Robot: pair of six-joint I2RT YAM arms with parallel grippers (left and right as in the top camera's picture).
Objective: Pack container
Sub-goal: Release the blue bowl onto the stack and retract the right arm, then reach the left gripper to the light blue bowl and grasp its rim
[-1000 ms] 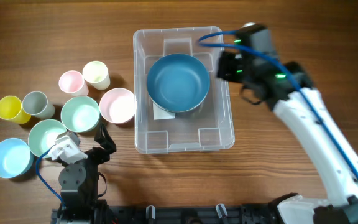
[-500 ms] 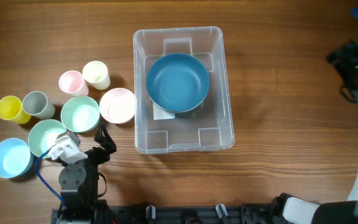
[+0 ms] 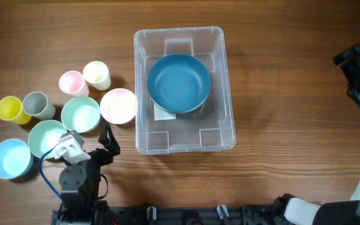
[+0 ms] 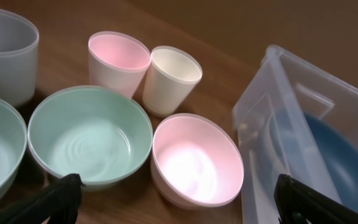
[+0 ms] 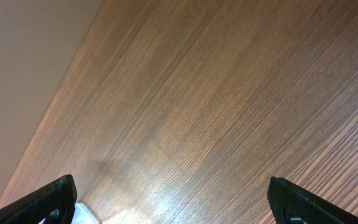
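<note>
We see the right claw (image 5: 173,200) spread wide, holding nothing, with only desk (image 5: 197,112) in its view; its arm is cut off at the overhead's right edge. Left claw (image 4: 176,202) is wide too, facing the pink bowl (image 4: 196,160) and green bowl (image 4: 89,137). Container (image 3: 227,94) sits mid-desk, with the blue bowl (image 3: 179,82) inside hiding most of the label (image 3: 162,114).

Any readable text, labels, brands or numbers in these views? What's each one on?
No legible text in any view.
White label on the floor of the container: mostly hidden under the blue bowl; the corner that shows is too small to read.
No print shows on anything else.
</note>
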